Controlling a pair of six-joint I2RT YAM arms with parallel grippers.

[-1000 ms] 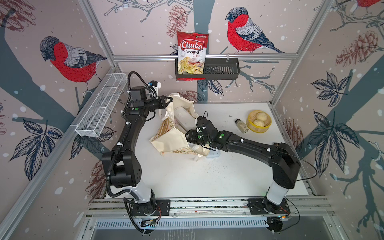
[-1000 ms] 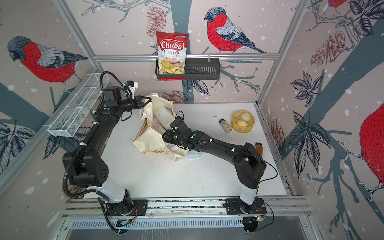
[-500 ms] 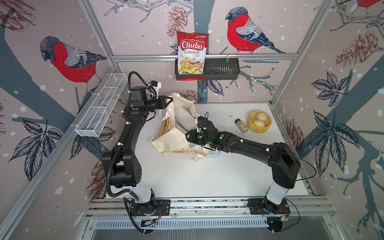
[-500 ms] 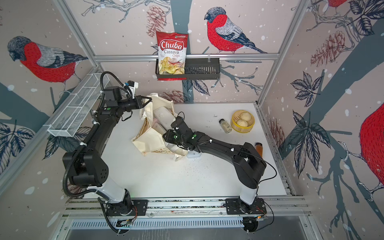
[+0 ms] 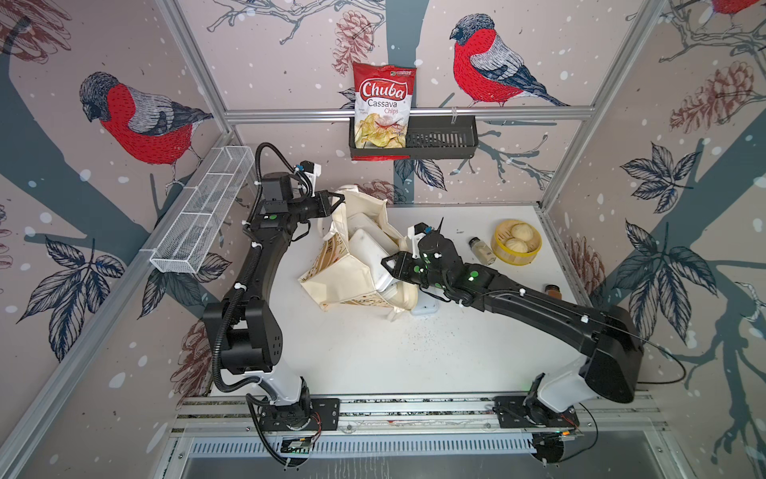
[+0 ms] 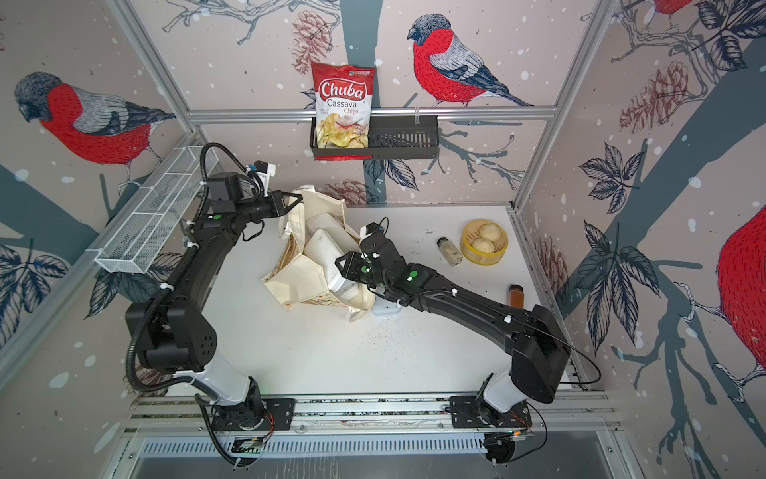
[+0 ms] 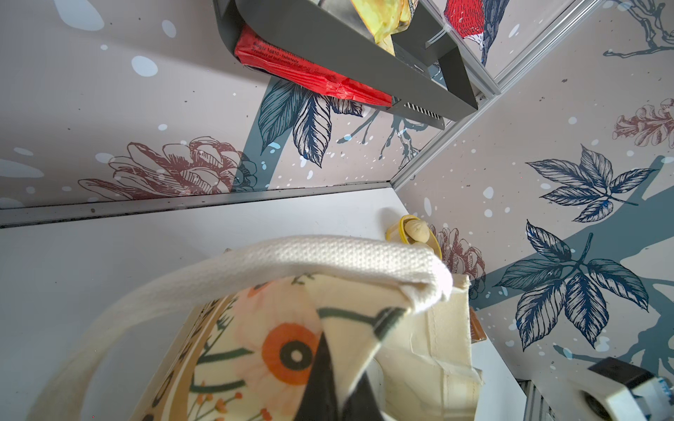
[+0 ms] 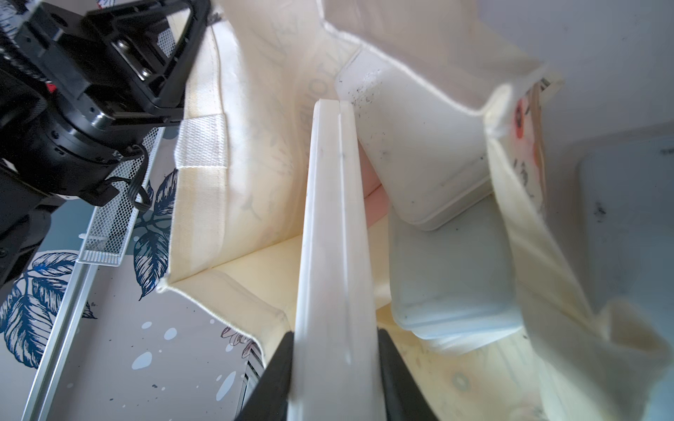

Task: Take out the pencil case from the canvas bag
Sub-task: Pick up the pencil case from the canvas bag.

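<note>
Right gripper (image 8: 335, 364) newly on pencil case (image 8: 332, 218) — tabletop (image 5: 393, 356)

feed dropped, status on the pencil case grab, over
Left gripper shut on canvas bag rim. Right gripper shut on pencil case edge, case not yet out. Two other cases crowd it.

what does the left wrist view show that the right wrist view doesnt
Left wrist only: the outside of the canvas bag with its cream handle and floral print, the chips bag in the black shelf, and the yellow steamer.
Right wrist only: the bag's inside, where the right pincer is shut on a slim white case, two more white boxes beside it, and the mesh basket.
Both: the bag itself, the left pincer shut on its fabric, and the leaf wallpaper.
</note>
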